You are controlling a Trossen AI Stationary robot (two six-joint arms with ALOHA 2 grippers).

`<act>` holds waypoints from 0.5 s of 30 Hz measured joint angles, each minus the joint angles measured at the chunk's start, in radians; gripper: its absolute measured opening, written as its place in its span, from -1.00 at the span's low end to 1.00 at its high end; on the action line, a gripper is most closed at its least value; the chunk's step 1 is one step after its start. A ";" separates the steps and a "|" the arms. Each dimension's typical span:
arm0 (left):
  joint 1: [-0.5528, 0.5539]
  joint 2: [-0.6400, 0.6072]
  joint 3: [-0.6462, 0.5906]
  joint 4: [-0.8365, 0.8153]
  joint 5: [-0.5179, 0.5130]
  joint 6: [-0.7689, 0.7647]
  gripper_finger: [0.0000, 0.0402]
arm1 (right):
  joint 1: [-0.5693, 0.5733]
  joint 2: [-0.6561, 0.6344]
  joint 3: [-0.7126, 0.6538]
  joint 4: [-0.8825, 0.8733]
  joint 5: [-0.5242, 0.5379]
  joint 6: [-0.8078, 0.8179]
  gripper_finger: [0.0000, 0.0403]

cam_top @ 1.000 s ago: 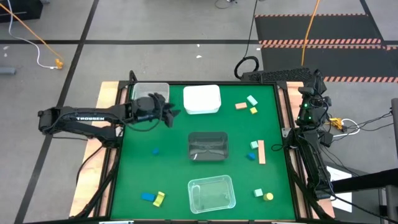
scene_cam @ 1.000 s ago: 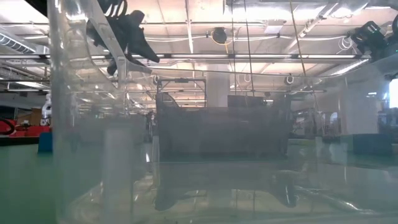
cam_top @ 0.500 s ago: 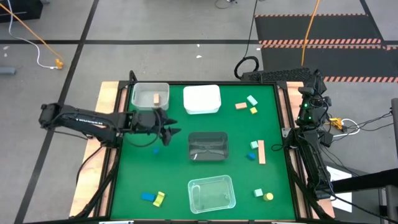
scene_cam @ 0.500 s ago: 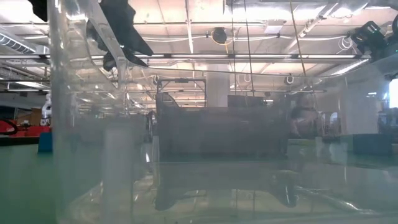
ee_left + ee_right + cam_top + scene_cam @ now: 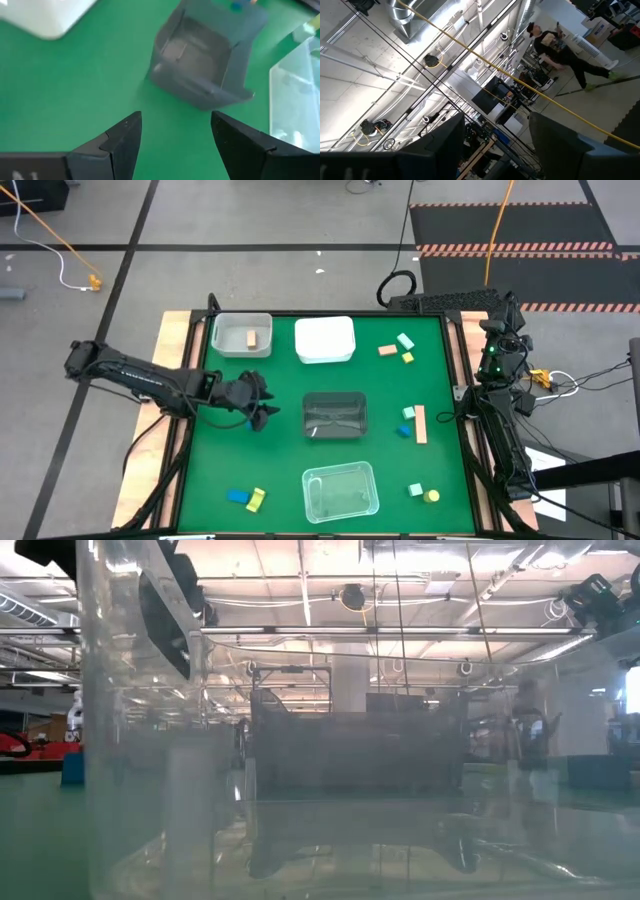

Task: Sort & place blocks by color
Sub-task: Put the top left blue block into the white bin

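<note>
Currently your left gripper [image 5: 262,414], jaws apart and empty, hovers over the green surface [image 5: 280,470] where a small blue block was seated; descending blind could knock it aside.

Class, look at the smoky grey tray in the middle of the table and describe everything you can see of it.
The grey tray is a small rectangular bin of translucent, smoke-tinted plastic with upright walls and rounded corners. It sits flat at the centre of the green table, open side up, empty. Nothing touches it. The white tray lies beyond it, a clear tray nearer, the left claw beside it.
</note>
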 joint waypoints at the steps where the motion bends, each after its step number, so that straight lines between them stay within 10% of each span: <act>1: -0.008 0.000 0.000 -0.020 0.000 -0.026 0.19 | 0.000 0.000 0.000 0.000 0.000 0.000 0.05; 15: -0.091 0.000 0.000 -0.245 -0.036 -0.398 0.19 | 0.000 0.000 0.000 0.000 0.000 0.000 0.05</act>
